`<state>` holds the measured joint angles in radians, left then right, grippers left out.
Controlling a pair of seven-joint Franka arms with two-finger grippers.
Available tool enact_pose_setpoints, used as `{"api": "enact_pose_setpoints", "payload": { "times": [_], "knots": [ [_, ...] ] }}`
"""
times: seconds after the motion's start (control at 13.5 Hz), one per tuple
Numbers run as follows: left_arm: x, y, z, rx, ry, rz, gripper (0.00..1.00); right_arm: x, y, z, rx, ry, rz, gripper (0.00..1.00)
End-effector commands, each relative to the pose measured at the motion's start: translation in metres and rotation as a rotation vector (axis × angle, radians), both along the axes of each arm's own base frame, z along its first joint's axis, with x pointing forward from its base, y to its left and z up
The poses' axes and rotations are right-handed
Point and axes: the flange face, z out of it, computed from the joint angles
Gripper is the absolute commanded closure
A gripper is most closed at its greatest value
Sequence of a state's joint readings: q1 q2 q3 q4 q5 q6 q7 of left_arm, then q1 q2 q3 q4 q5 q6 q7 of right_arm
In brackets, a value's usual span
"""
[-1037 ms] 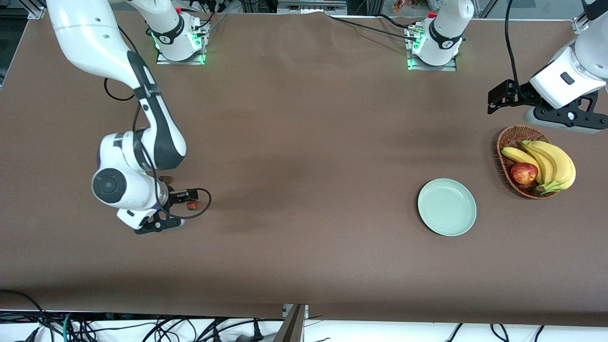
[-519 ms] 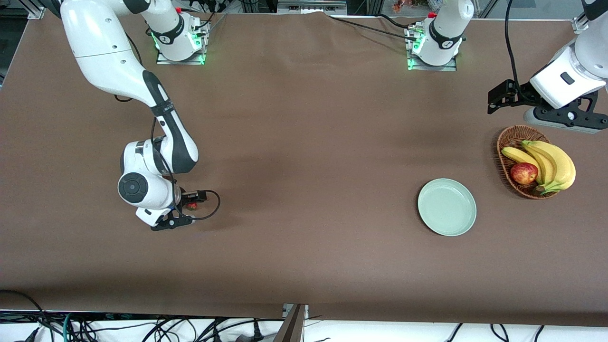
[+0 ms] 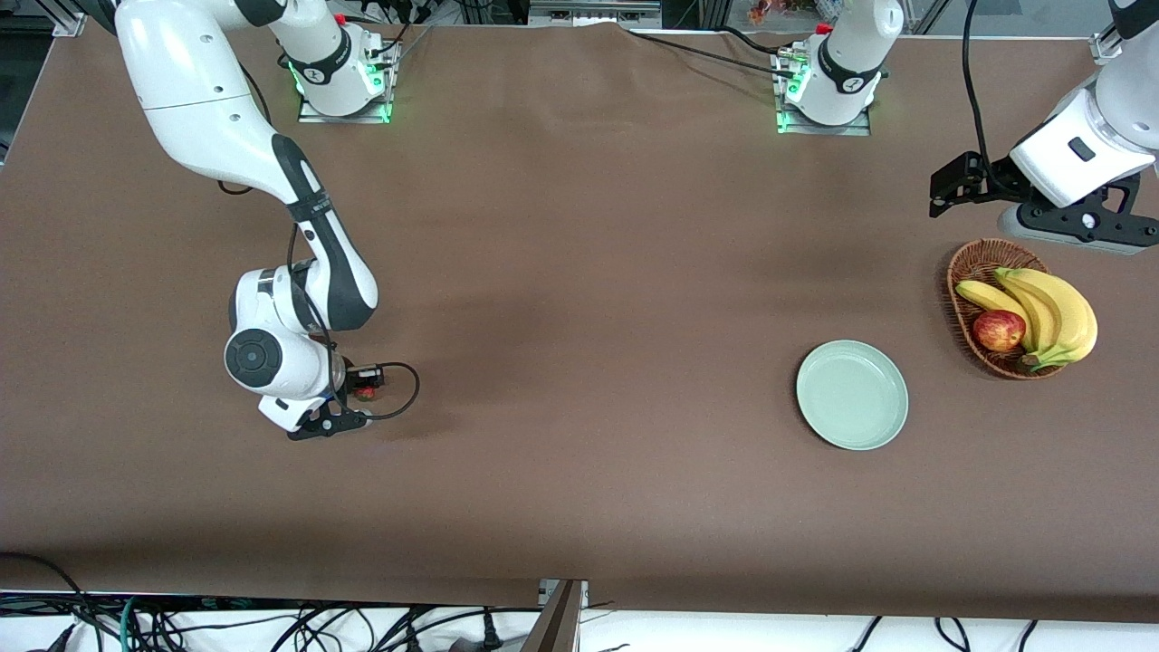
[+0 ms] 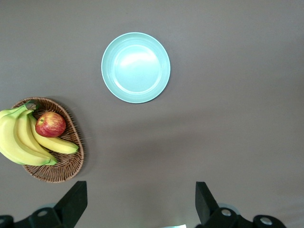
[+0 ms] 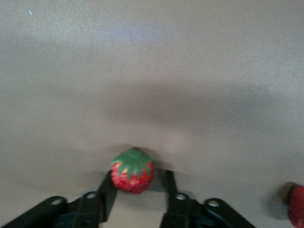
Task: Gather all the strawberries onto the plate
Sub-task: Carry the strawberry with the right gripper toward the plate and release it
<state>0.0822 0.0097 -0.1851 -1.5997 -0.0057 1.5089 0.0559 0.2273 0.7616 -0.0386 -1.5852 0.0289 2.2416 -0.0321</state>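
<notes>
Red strawberry (image 5: pixel 132 172) sat between my closing right gripper (image 5: pixel 137 190) fingers, low at the table's right-arm end, elbow bent. My left gripper (image 4: pixel 137 204) waited spread wide above the basket (image 3: pixel 969 272), near the plate (image 3: pixel 852 395).

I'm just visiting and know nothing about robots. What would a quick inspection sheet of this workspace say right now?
Surface: brown table, bare across its middle.
Job's things: mint-green plate holds nothing; one strawberry sits between the right gripper's fingers, a second strawberry lies on the table beside it.
Clutter: wicker basket with bananas and an apple, toward the left arm's end, beside the plate.
Grippers: right gripper low at the table, closing around the strawberry; left gripper open, waiting up over the basket area.
Cables: black cable looped by the right gripper; cable tangle under the table's near edge.
Surroundings: metal framing and a few small items past the table's far edge.
</notes>
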Motion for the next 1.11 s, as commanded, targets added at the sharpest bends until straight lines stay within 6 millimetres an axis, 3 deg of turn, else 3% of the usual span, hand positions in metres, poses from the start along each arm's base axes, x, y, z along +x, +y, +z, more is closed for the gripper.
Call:
{"api": "enact_pose_setpoints", "payload": {
  "times": [0.0, 0.15, 0.3, 0.59, 0.81, 1.04],
  "knots": [
    [0.000, 0.000, 0.006, -0.024, -0.003, 0.007, 0.00, -0.005, 0.004, 0.006, 0.014, -0.006, -0.001, 1.00],
    [0.001, 0.000, 0.005, -0.024, -0.002, 0.008, 0.00, -0.004, 0.031, 0.016, 0.019, -0.027, 0.026, 1.00],
    [0.000, -0.002, 0.006, -0.024, -0.003, 0.004, 0.00, -0.006, 0.081, 0.033, 0.029, -0.064, -0.012, 1.00],
    [0.001, -0.003, 0.006, -0.022, -0.006, 0.003, 0.00, -0.041, 0.217, 0.045, 0.066, -0.145, -0.161, 1.00],
    [0.001, -0.007, 0.006, -0.023, -0.008, -0.005, 0.00, -0.089, 0.323, 0.035, 0.181, -0.167, -0.247, 1.00],
    [0.002, -0.005, 0.005, -0.022, -0.008, -0.002, 0.00, -0.117, 0.395, 0.040, 0.269, -0.201, -0.309, 1.00]
  ]
}}
